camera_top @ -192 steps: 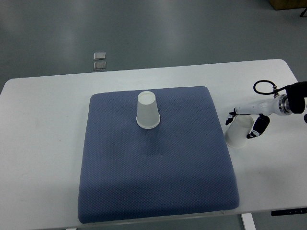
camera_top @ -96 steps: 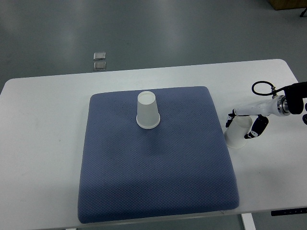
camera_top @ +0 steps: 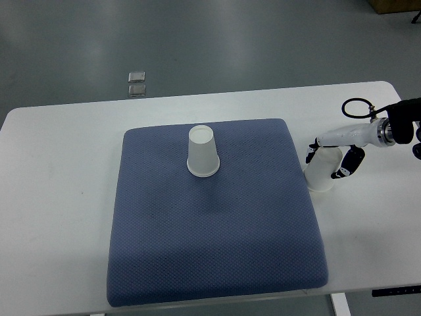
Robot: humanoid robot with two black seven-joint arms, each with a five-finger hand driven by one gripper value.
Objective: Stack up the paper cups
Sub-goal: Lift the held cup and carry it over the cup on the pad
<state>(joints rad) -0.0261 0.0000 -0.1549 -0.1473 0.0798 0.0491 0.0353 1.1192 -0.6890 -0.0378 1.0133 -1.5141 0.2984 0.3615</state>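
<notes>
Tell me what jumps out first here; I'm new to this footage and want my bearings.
A big blue mat covers the middle of the white table, with a white paper cup standing upside down on its far half. At the mat's right edge the right hand holds a second paper cup, fingers wrapped around it. The left arm is out of view.

The right arm (camera_top: 401, 128) is cut off by the picture's right edge.
</notes>
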